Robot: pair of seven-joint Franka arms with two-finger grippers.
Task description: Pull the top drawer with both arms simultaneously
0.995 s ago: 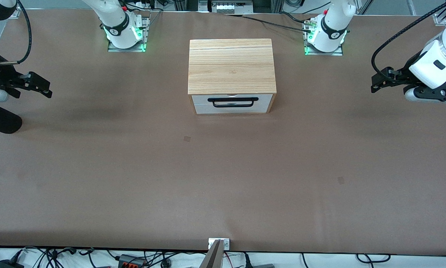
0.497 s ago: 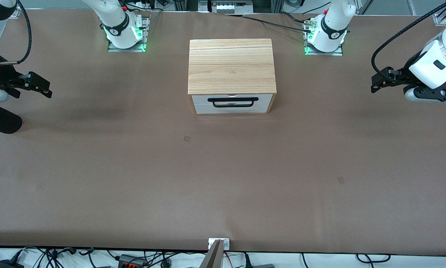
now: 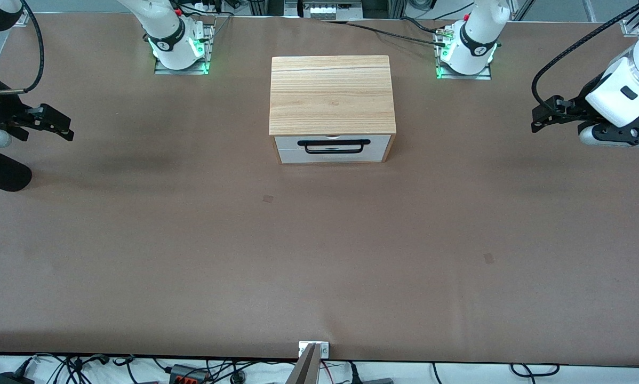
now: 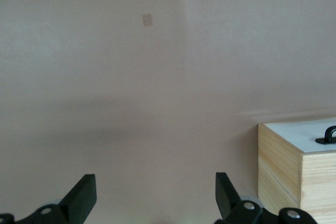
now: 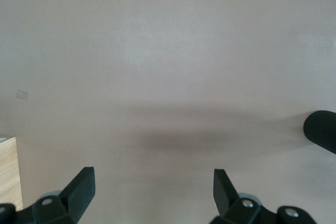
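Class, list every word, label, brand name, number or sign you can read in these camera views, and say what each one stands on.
None can be read.
The right arm's base and the left arm's base each carry a small black mark, too small to read.
The wooden cabinet, the top drawer and the table show no text.

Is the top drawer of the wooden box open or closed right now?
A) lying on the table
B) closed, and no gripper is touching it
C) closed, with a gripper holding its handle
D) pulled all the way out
B: the top drawer sits flush in the cabinet, while the left gripper and the right gripper hang open over the table's two ends.
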